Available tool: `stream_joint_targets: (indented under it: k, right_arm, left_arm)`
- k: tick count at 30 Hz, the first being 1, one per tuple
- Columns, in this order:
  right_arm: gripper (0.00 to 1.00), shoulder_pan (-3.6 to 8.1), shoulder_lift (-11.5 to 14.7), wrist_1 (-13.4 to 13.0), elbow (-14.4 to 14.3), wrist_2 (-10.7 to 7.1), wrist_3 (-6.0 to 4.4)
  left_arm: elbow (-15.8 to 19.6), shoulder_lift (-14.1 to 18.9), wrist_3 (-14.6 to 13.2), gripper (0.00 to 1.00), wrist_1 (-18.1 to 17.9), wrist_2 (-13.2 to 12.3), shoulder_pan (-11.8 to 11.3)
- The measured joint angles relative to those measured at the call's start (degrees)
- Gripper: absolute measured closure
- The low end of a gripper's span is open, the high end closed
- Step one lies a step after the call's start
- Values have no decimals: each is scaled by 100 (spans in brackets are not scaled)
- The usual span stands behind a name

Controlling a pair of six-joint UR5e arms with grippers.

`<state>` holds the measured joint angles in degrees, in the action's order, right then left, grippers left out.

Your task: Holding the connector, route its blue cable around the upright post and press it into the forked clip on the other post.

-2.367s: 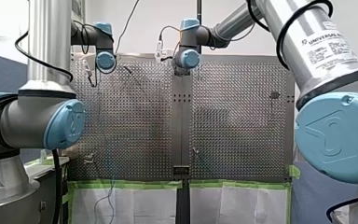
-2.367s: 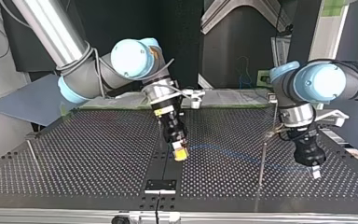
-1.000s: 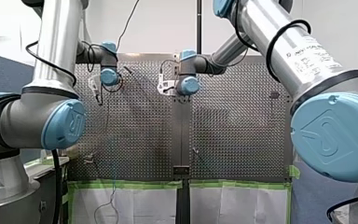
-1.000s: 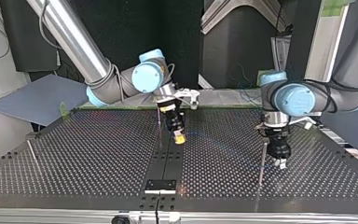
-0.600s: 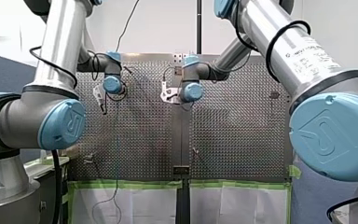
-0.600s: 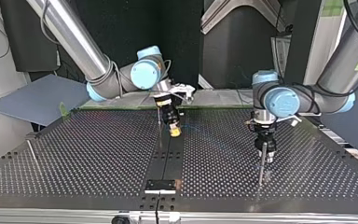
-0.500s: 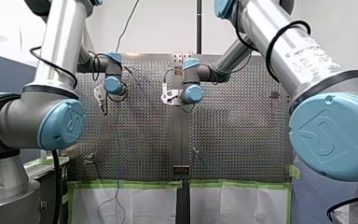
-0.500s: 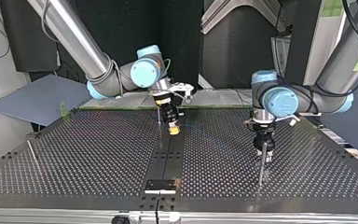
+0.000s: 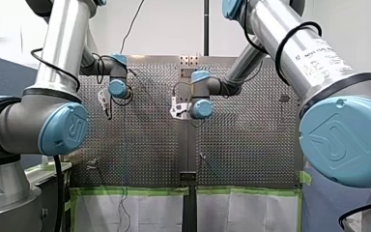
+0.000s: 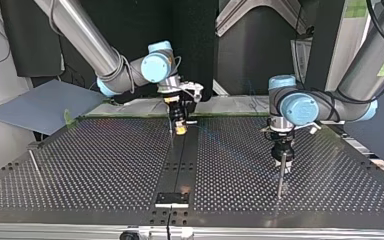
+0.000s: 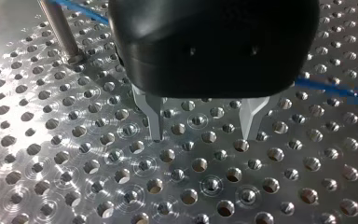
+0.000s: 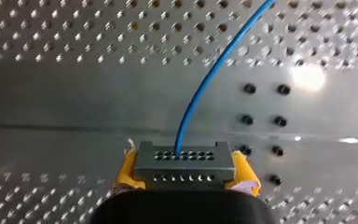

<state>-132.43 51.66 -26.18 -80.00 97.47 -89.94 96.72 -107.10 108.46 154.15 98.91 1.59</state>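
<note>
Between the yellow pads of my right gripper (image 12: 185,179) sits a grey connector (image 12: 185,161); the gripper is shut on it. A blue cable (image 12: 205,79) rises from the connector and curves away over the perforated plate. In the top view my right gripper (image 10: 180,129) hangs over the table's far middle, beside a thin post (image 10: 171,134). My left gripper (image 11: 203,126) stands open just above the plate, with nothing between its metal fingers (image 11: 154,122). The blue cable (image 11: 335,91) runs behind it, past an upright post (image 11: 60,30). In the top view my left gripper (image 10: 284,167) is right next to that upright post (image 10: 280,182).
Another thin post (image 10: 34,162) stands at the top view's left. A black bracket (image 10: 172,198) sits on the centre strip near the table's front edge in the top view. Green tape (image 9: 135,191) lines the table's near edge in the front view.
My right gripper has carried the connector toward the far side of the top view. My left gripper has moved leftward in the top view to the upright post and stays there, open.
</note>
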Motion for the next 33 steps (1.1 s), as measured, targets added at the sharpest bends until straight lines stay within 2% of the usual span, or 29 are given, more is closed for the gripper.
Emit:
stream_joint_targets:
  k: [9, 19, 24, 26, 30, 33]
  right_arm:
    - [100, 3, -1, -458, -460, 449, 65]
    - [100, 15, -6, -964, -965, 928, -32]
    - [100, 17, -17, -1201, -1203, 1051, -47]
    - [100, 17, -50, -1320, -1321, 1127, -25]
    - [100, 23, -211, -1543, -1544, 1319, 84]
    - [100, 32, -368, -1711, -1711, 1482, 40]
  left_arm:
    - [-2, 0, 94, 19, -41, -2, -12]
    - [-4, 1, 130, 19, -59, 1, -49]
    - [-3, -3, 131, 19, -52, 1, -50]
    - [-2, -2, 131, 19, -54, 1, -51]
    - [-1, -2, 131, 19, -58, 7, -51]
    - [1, -2, 131, 19, -59, 9, -51]
